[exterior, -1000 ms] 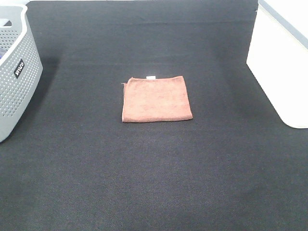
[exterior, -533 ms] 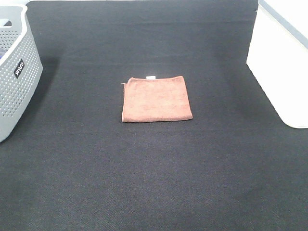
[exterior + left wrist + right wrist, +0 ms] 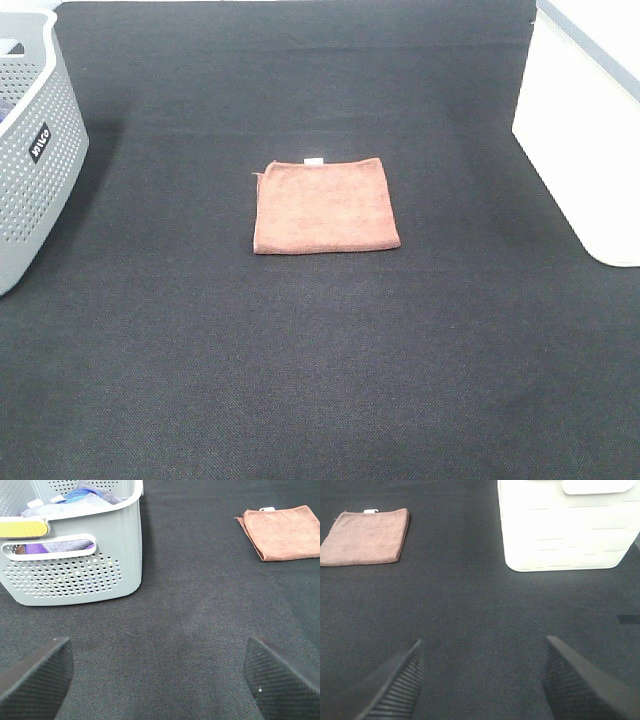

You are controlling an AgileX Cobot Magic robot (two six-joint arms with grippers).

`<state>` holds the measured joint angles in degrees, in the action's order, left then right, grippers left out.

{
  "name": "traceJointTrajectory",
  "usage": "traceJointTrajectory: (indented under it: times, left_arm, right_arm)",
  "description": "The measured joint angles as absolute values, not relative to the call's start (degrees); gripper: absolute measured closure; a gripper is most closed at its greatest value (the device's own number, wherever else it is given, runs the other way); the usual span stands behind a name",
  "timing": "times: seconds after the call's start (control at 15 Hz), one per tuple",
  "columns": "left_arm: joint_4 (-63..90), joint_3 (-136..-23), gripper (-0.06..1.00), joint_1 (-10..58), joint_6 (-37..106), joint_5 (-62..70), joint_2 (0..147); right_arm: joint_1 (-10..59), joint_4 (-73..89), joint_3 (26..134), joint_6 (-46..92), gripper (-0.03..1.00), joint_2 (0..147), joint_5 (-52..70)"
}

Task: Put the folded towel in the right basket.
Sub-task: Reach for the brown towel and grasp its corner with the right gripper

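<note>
Our left gripper (image 3: 158, 674) and right gripper (image 3: 485, 681) stand open, empty. If we pinch one layer of the folded towel (image 3: 325, 205) at frame centre, it may unfold short of the right basket (image 3: 582, 125).

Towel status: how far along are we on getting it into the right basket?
Done: nothing yet. The folded towel lies flat on the black mat, apart from the white right basket. In hand: nothing; the left gripper and right gripper are both open and empty, short of the towel. Left: reach, grasp, carry it over and drop it in.
</note>
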<state>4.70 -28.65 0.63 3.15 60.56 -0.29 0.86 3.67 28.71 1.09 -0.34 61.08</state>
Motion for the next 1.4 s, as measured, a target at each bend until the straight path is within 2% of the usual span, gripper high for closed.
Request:
traceJointTrajectory:
  times: [1.4]
  left_arm:
    - [4.70, -28.65, 0.07, 0.63, 3.15, 60.56, -0.29]
  right_arm:
    - [0.86, 3.67, 28.71, 1.09, 0.34, -0.34, 61.08]
